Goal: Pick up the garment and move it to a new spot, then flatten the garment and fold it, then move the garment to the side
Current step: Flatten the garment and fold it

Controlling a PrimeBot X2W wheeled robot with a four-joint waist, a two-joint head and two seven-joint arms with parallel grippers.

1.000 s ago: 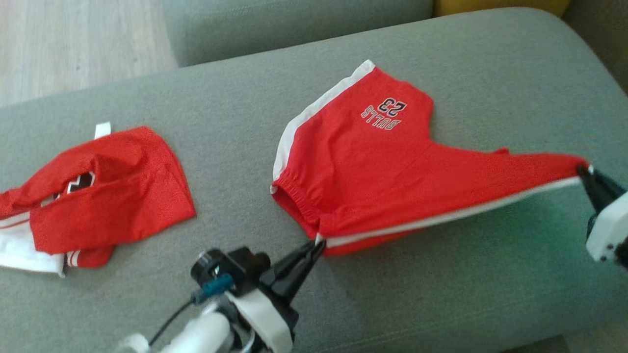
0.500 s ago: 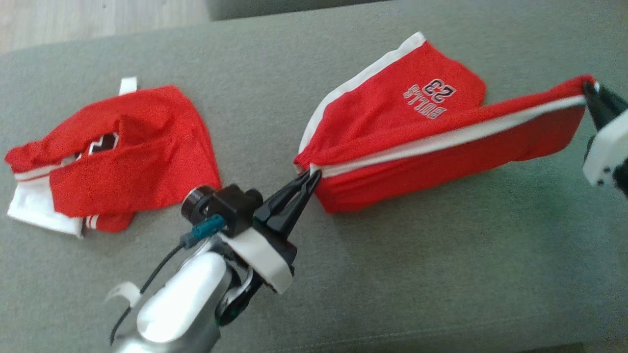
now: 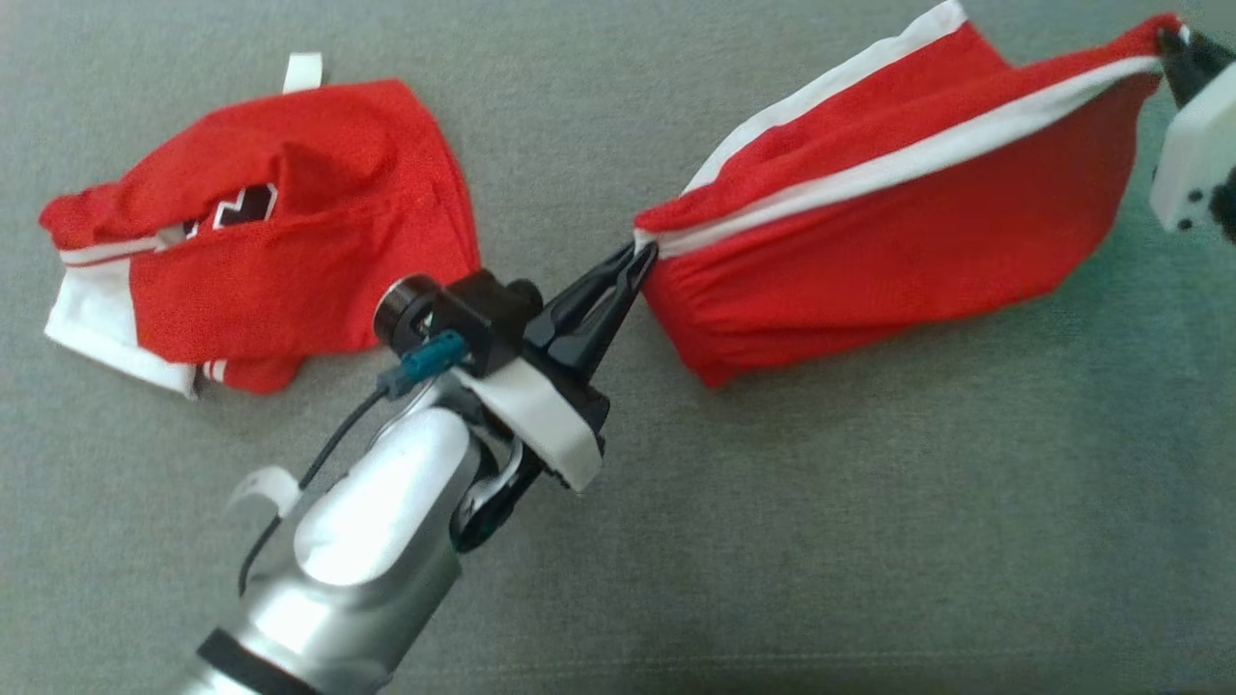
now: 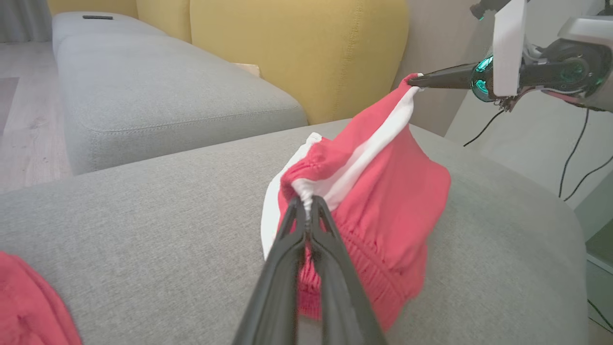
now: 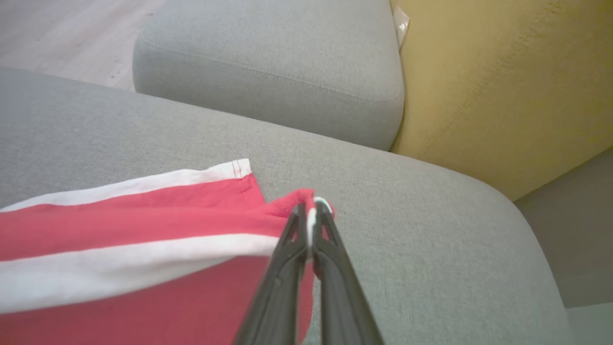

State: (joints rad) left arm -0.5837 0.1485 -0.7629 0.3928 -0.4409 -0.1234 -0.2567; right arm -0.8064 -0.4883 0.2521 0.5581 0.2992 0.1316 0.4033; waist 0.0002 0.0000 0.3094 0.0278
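The garment point(image 3: 898, 212) is a pair of red shorts with white side stripes, stretched between both grippers above the grey sofa cushion point(image 3: 869, 531). My left gripper point(image 3: 642, 259) is shut on the waistband corner, which in the left wrist view shows as gathered elastic at the garment point(image 4: 373, 206) pinched by the left gripper point(image 4: 306, 203). My right gripper point(image 3: 1170, 37) is shut on the hem corner at the upper right; in the right wrist view the right gripper point(image 5: 310, 211) clamps the striped corner of the garment point(image 5: 143, 249). The cloth hangs in a sagging fold between them.
A second red and white garment point(image 3: 261, 232) lies crumpled on the cushion at the left. A yellow back cushion point(image 4: 297, 52) stands behind, and another grey seat point(image 5: 268, 62) lies beyond with wooden floor point(image 4: 19, 120) past it.
Both grippers have carried the shorts away from me, so the near side now folds up over the printed side. The head camera has tilted down, shifting the whole picture.
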